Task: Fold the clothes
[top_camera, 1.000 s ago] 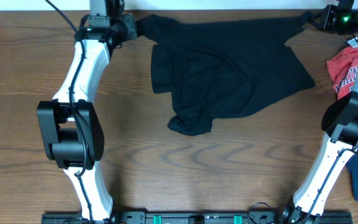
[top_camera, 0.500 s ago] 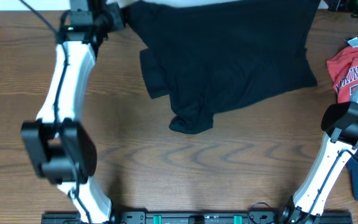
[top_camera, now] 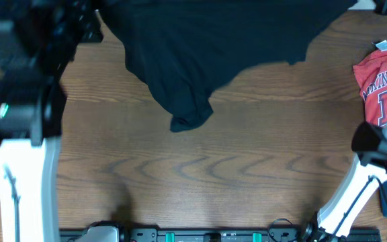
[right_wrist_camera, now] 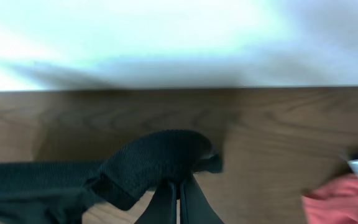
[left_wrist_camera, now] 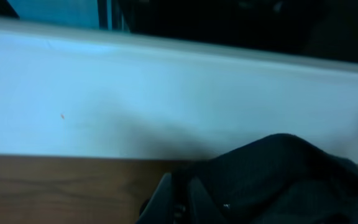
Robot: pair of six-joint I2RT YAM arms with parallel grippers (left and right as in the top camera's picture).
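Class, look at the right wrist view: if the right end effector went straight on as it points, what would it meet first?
The bunched black T-shirt that the right end effector grips sits right ahead. Past it lies bare table, then probably the white surface behind, though depth is unclear.

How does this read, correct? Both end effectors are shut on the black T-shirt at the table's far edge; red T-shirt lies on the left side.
Wrong side: the red T-shirt lies on the right side of the table, per the overhead view. The rest stands: left end effector and right end effector are shut on the black T-shirt at the far edge.
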